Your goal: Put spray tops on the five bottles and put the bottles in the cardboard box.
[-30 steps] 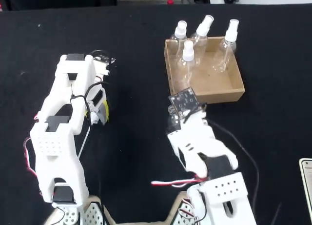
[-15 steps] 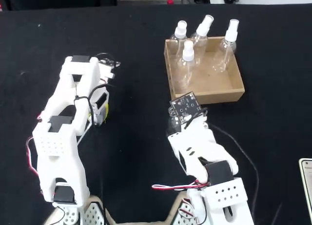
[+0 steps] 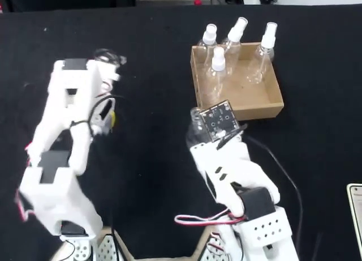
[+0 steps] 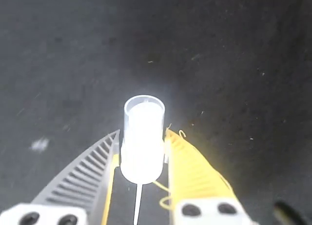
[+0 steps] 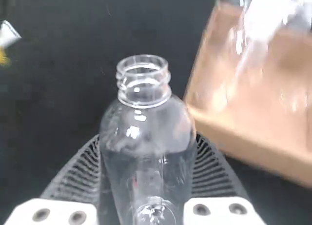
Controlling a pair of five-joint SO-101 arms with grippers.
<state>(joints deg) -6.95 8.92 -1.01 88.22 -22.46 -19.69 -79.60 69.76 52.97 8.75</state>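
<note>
Bottle — clear, uncapped, clenched in right jaws, white spray top grasped by left jaws

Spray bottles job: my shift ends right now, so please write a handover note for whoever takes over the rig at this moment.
Left gripper: shut on a spray top, held over the table, well to the left of the box.
Right gripper: shut on the last bottle, neck open, just outside the near corner of the cardboard box.
Done: four capped bottles stand in the box.
Left: fit the spray top on the held bottle, then set that bottle in the box.
</note>
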